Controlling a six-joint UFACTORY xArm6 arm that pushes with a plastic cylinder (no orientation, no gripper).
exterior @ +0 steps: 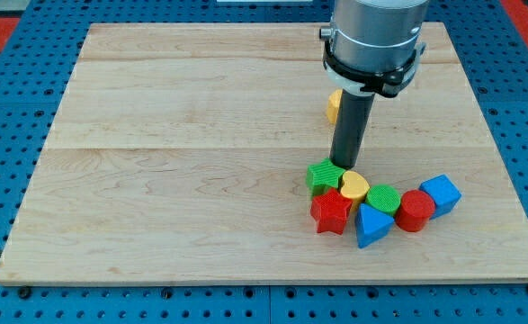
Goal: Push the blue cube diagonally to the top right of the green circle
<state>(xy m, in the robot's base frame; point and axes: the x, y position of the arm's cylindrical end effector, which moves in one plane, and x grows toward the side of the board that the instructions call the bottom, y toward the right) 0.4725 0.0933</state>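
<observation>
The blue cube [441, 193] sits at the right end of a cluster of blocks, touching a red cylinder [415, 210]. The green circle [383, 198] lies left of that red cylinder, in the middle of the cluster. My tip [344, 165] is down on the board just above the cluster, between a green star-shaped block [324, 175] and a yellow heart [353, 185]. It is well to the left of the blue cube and not touching it.
A red star [331, 211] and a blue triangular block [372, 225] lie along the cluster's bottom edge. A yellow block [334, 105] sits half hidden behind the rod. The wooden board [156, 180] rests on a blue pegboard.
</observation>
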